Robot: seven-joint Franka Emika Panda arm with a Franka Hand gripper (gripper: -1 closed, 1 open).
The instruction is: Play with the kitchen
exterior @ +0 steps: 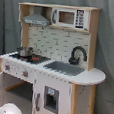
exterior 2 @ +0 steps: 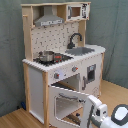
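Only a rounded white part of the robot arm (exterior: 7,109) shows in the first exterior view, at the bottom edge toward the first exterior view's left, low in front of the tall white and light-wood toy kitchen (exterior: 53,57); the gripper itself is out of sight here. On the kitchen's counter a small metal pot (exterior: 24,51) sits on the dark stovetop (exterior: 28,57), with the grey sink basin (exterior: 64,68) and curved black faucet (exterior: 77,54) beside it. Above hang a grey range hood (exterior: 36,19) and a white toy microwave (exterior: 70,17).

Seen in the second exterior view, the white and black end of the arm (exterior 2: 107,114) sits in the bottom corner on the second exterior view's right, close in front of the kitchen's windowed oven door (exterior 2: 67,98), which hangs swung out sideways and open. The gripper is open. The kitchen stands on a wooden floor (exterior 2: 15,120) against a grey curtain (exterior 2: 10,50).
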